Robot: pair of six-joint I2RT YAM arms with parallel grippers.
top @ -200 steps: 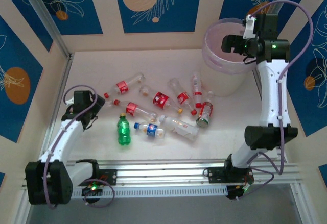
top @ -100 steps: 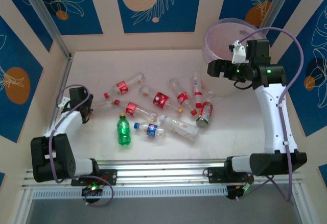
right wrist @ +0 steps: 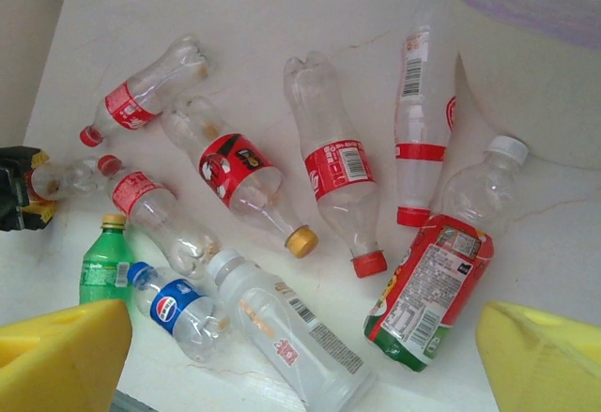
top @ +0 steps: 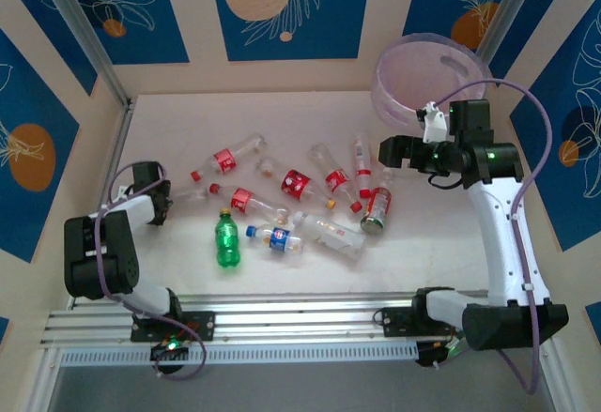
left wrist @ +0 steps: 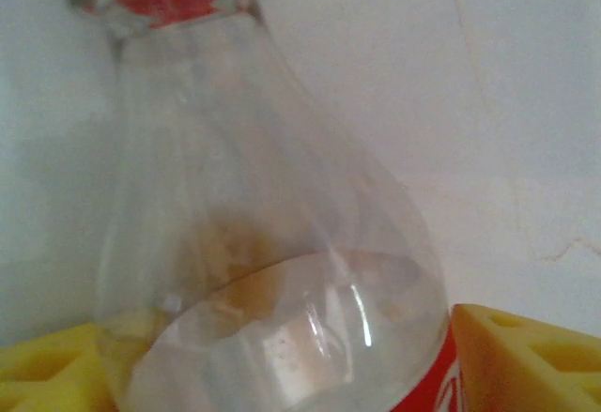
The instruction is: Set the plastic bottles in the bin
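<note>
The white tabletop (top: 282,121) bears plastic bottles (top: 296,184) strewn left of the right end effector (top: 385,149), the bin (top: 379,88) beyond it.

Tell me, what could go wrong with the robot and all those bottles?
1. The plastic bottles lie crowded and touching under the open right gripper, so grabbing one may bump others and send them rolling.
2. The left gripper has a smooth clear bottle between its fingers, far from the bin on the other side; it might slip out on the long way over.
</note>
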